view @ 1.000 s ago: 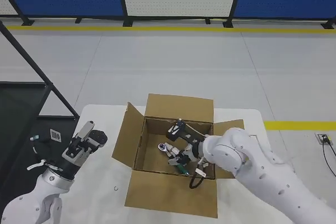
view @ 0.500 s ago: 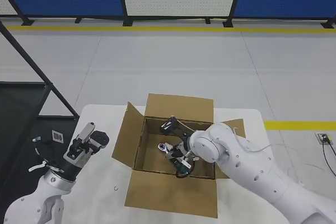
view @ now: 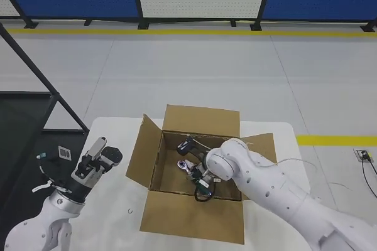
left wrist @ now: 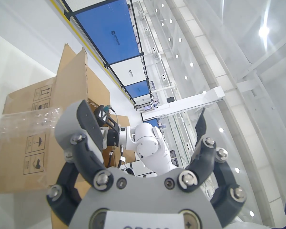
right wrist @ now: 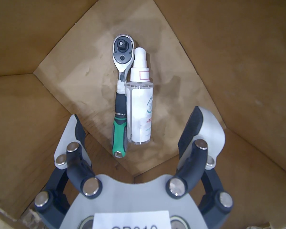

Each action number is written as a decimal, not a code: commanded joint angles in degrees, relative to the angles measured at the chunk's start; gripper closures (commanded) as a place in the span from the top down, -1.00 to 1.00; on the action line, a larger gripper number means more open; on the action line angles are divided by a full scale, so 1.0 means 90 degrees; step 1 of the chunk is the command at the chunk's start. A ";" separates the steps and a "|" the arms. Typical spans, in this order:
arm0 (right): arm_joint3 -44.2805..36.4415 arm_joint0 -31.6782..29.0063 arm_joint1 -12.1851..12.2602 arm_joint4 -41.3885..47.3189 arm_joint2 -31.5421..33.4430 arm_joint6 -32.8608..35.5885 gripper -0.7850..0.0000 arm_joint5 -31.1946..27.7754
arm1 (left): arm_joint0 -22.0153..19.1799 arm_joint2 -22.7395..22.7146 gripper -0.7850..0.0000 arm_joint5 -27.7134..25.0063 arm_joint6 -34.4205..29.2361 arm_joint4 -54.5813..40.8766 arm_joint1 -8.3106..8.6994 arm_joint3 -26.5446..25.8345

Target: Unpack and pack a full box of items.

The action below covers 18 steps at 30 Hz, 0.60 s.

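An open cardboard box stands on the white table. On its floor a ratchet wrench with a green and black handle lies beside a clear spray bottle with a white cap; the two touch side by side. The wrench's head also shows from above. My right gripper hangs open above them inside the box, holding nothing, with my right arm coming in from the right. My left gripper is open and empty, tilted upward beside the box's left side.
The box's flaps stand outward on all sides, and its brown walls close in around the right gripper. A black metal frame stands off the table's left edge. A small tag lies near the left arm.
My right arm has swung leftward and further over the box's inside, its gripper staying open. The left arm has barely shifted.
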 commanded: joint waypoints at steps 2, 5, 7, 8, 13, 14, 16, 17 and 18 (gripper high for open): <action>0.0452 0.0091 -0.0239 -0.0082 -0.0144 -0.0007 1.00 -0.0009 | 0.0000 0.0000 1.00 0.0000 0.0000 0.0000 0.0000 0.0000; 0.0865 0.0156 -0.0462 -0.0144 -0.0252 -0.0013 0.90 -0.0034 | 0.0000 0.0000 1.00 0.0000 0.0000 0.0000 0.0000 0.0000; 0.1087 0.0182 -0.0601 -0.0121 -0.0298 -0.0003 0.67 -0.0142 | 0.0000 0.0000 1.00 0.0000 0.0000 0.0000 0.0000 0.0000; 0.1204 0.0195 -0.0662 -0.0112 -0.0308 -0.0025 0.61 -0.0196 | 0.0000 0.0000 1.00 0.0000 0.0000 0.0000 0.0000 0.0000; 0.1743 0.0215 -0.0934 -0.0175 -0.0367 -0.0037 0.12 -0.0204 | 0.0000 0.0000 1.00 0.0000 0.0000 0.0000 0.0000 0.0000; 0.1834 0.0215 -0.0980 -0.0181 -0.0367 -0.0067 0.11 -0.0219 | 0.0000 0.0000 1.00 0.0000 0.0000 0.0000 0.0000 0.0000; 0.2003 0.0220 -0.1060 -0.0204 -0.0361 -0.0119 0.19 -0.0264 | 0.0000 0.0000 1.00 0.0000 0.0000 0.0000 0.0000 0.0000; 0.2083 0.0226 -0.1094 -0.0212 -0.0351 -0.0141 0.19 -0.0278 | 0.0000 0.0000 1.00 0.0000 0.0000 0.0000 0.0000 0.0000; 0.2148 0.0231 -0.1125 -0.0224 -0.0343 -0.0154 0.18 -0.0302 | 0.0000 0.0000 1.00 0.0000 0.0000 0.0000 0.0000 0.0000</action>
